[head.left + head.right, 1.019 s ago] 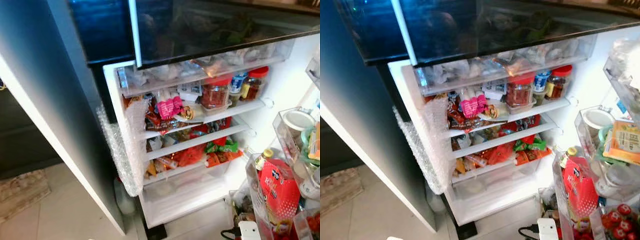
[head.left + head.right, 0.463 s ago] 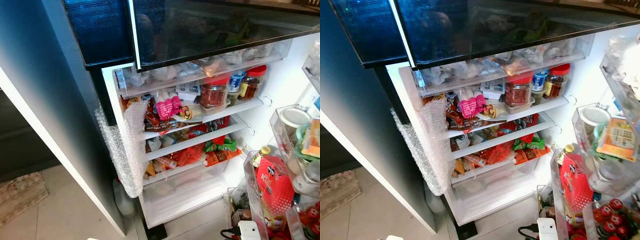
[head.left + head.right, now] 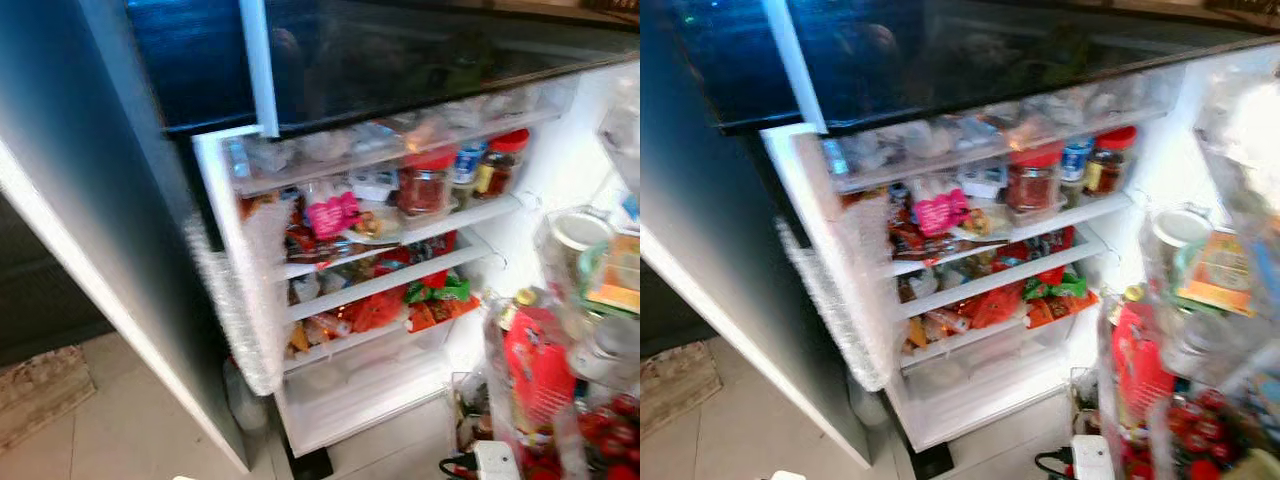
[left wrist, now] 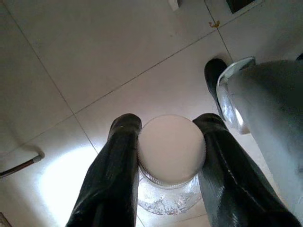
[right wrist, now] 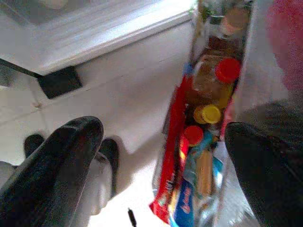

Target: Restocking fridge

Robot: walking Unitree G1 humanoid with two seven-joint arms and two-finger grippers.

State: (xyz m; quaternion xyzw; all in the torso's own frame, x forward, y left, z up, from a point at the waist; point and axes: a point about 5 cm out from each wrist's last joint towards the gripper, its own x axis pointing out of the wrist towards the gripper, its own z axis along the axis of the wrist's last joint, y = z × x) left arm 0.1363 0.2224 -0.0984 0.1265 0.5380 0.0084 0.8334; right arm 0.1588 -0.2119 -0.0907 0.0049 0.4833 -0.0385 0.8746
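While the left claw (image 4: pixel 168 156) pinches one white-lidded jar (image 4: pixel 171 150), the right claw (image 5: pixel 156 161) hangs spread beside the fridge (image 3: pixel 400 300).

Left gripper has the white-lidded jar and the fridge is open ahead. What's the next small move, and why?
Probably raise the left gripper, shut on the jar, from down over the floor tiles up toward the open fridge. The middle shelves look packed, so aim for the emptier clear bottom drawer. The eye views are blurred, so let them steady first.
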